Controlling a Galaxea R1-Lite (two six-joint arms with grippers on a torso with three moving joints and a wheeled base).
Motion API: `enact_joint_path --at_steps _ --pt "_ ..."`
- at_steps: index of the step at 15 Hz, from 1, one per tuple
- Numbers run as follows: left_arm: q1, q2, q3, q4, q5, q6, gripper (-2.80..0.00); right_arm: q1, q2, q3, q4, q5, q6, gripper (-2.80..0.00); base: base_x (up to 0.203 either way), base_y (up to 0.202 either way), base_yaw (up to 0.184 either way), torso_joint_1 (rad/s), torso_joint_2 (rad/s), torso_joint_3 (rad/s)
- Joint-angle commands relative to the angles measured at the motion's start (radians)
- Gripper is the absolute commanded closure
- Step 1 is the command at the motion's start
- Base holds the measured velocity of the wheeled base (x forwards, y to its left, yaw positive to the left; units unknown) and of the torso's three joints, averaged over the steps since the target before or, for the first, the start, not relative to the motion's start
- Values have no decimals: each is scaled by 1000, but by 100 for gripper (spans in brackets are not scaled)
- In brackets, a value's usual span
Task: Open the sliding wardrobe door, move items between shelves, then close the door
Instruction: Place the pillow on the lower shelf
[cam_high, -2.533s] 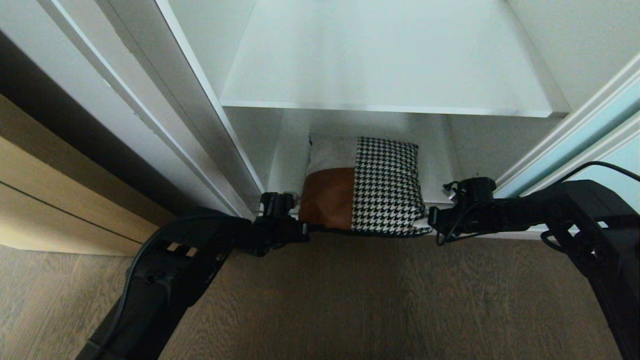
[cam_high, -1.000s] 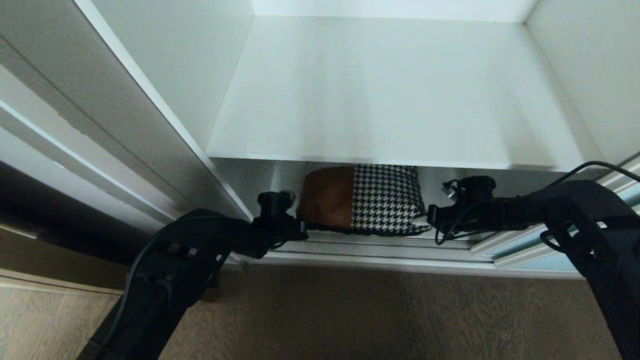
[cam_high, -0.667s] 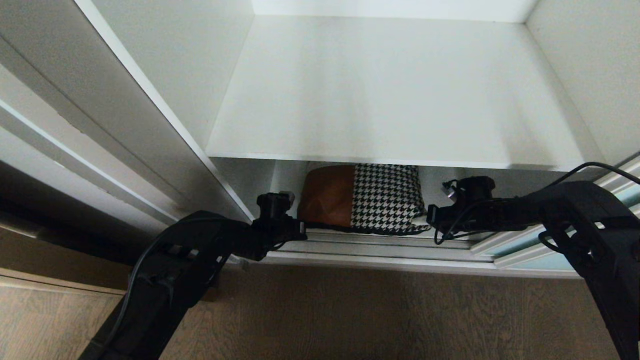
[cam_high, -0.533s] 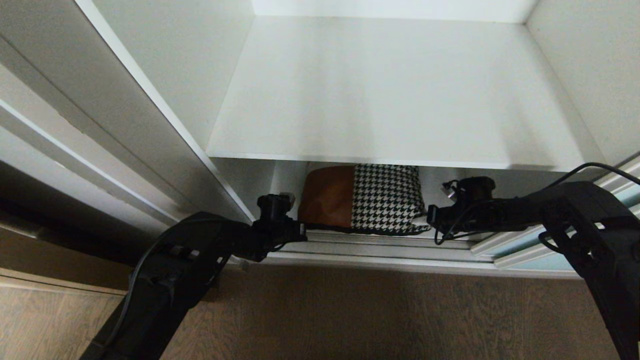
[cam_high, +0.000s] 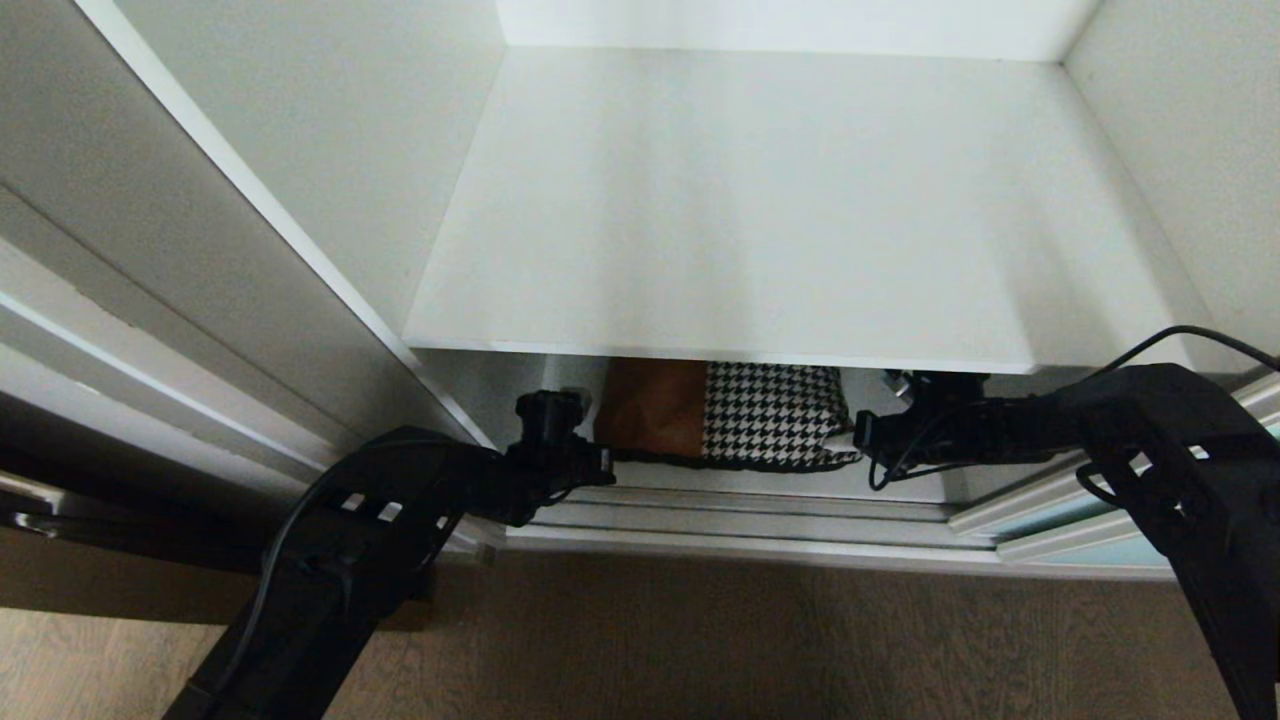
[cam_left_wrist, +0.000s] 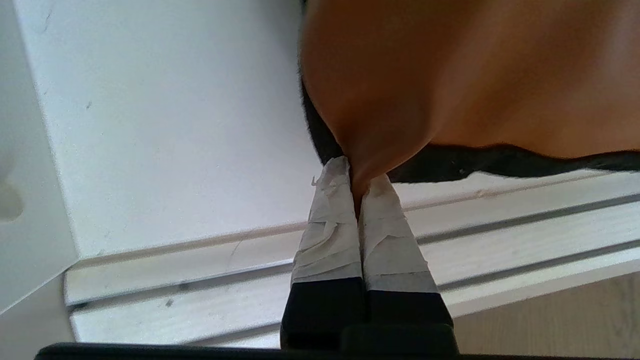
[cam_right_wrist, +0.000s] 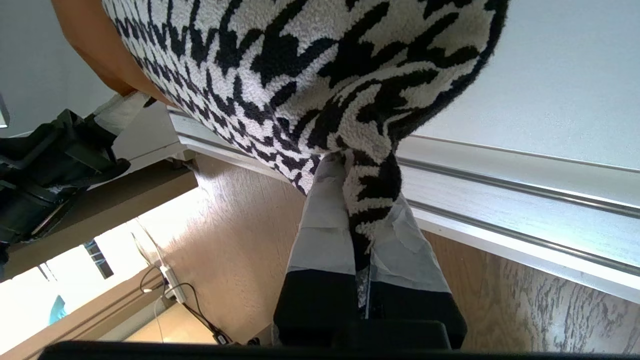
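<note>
White tape wraps both fingertips (cam_left_wrist: 345, 235) of the left gripper (cam_left_wrist: 357, 195), which are pressed together on a pinch of rust-brown fabric at the near left corner of the patchwork cushion. In the head view the left gripper (cam_high: 600, 462) sits at the cushion's left end, just above the floor track (cam_high: 740, 505). The right gripper (cam_right_wrist: 357, 220) is likewise clamped, its 2 taped fingers (cam_right_wrist: 320, 235) squeezing a fold of the black-and-white houndstooth piece between them; in the head view the right gripper (cam_high: 858, 440) is at the cushion's right end. A black layer edges the underside of the cushion along its near side.

The cushion is in the low compartment, partly under the front edge of the white shelf (cam_high: 760, 230) above it, with its near edge at the track. Whether it rests on the bottom board or is lifted off it cannot be told. The sliding wardrobe door (cam_high: 1050, 520) shows as a pale aqua strip at the right, behind the right arm. Wood-grain floor (cam_high: 700, 640) lies in front of the wardrobe.
</note>
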Motion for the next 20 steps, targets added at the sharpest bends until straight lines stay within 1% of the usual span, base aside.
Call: enact_joint_path --at_steps 1,5,6,11,14,16,17,18,20 --pt "0 -30 -2 48 18 -1 0 0 2 -1 0 3 3 0 0 0 0 0 0 0" --pt "0 -32 -2 68 45 -4 0 0 2 1 -1 -1 4 0 0 0 0 0 0 0" --pt "0 -32 -2 68 46 -4 -280 0 2 2 -2 -13 1 -280 0 0 0 0 0 0" --pt "0 -36 0 50 41 -13 -280 0 0 10 0 -23 1 -280 0 0 0 0 0 0" --pt "0 -46 16 -17 44 -29 -280 0 -32 61 -10 -21 -7 -280 0 0 0 0 0 0" --pt "0 -97 111 -52 36 -33 -280 0 -74 141 -79 -18 -9 -280 0 0 0 0 0 0" --pt "-3 -133 175 -75 17 -33 -280 1 -112 193 -125 -15 -8 -280 0 0 0 0 0 0" --pt "-6 -177 245 -105 -16 -34 -280 3 -154 250 -171 -3 -8 -280 0 0 0 0 0 0" --pt "-9 -266 350 -139 -51 -38 -280 9 -211 331 -226 16 -13 -280 0 0 0 0 0 0"
